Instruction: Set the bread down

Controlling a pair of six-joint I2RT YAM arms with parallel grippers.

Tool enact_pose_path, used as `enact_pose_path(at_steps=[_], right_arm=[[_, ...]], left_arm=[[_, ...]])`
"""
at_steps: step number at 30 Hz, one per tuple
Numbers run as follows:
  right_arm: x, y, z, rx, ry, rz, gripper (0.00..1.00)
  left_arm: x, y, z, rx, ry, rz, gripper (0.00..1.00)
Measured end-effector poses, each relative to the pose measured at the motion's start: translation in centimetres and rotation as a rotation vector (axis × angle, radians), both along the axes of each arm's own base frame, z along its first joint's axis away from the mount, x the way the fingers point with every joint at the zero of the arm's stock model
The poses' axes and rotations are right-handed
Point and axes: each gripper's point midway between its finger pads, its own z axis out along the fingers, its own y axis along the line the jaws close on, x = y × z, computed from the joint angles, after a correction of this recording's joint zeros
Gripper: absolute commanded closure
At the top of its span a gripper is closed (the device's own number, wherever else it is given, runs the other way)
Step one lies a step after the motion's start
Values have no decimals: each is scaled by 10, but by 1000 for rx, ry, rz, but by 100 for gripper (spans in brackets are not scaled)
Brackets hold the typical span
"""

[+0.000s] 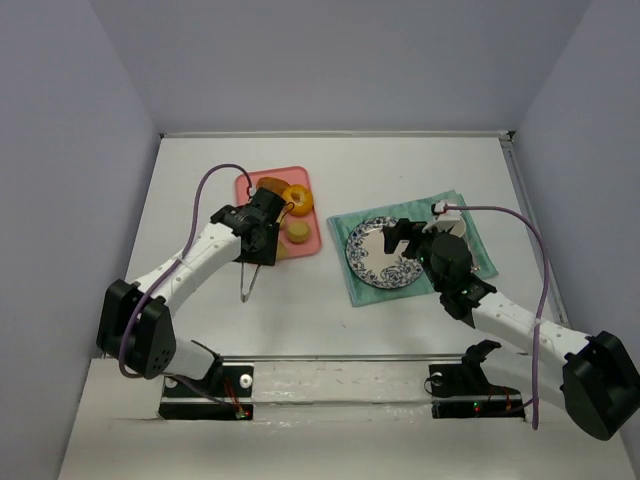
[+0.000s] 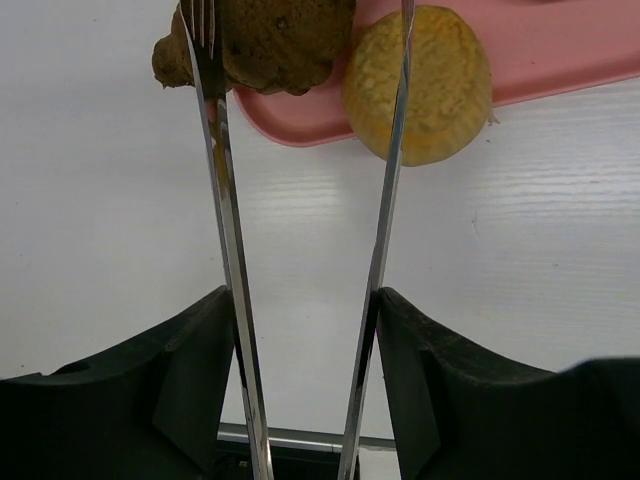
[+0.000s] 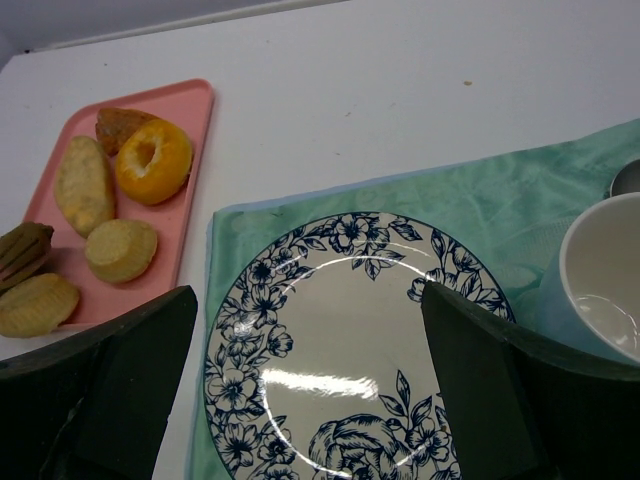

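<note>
The table (image 1: 400, 170) carries a green cloth (image 3: 520, 190) toward its right edge and a pink tray (image 3: 190, 105) nearer its left edge, with the right tool (image 3: 308, 300) gaping empty over the cloth's plate (image 3: 340, 330) and the left tool (image 2: 305, 300) clamped on tongs (image 2: 230, 250), their 2 prongs apart at the tray's bread (image 2: 275, 40).

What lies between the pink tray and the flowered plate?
A narrow strip of bare white table beside the pink tray, then the edge of the green cloth under the flowered plate; the right wrist view shows it.
</note>
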Motion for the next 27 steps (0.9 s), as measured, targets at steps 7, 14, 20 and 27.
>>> enact_pose_path(at_steps=[7,14,20,27], right_arm=[[0,0,0,0,0,-2,0],[0,-1,0,-1,-1,-8,0],[0,-1,0,-1,-1,-8,0],[-1,-4,7,13,-16,-17,0]], left_arm=[[-2,7,-12,78,46,29,52],[-1,6,-10,105,46,29,78],[6,-3,6,90,12,15,85],[16,-19,50,-26,-107,7,86]])
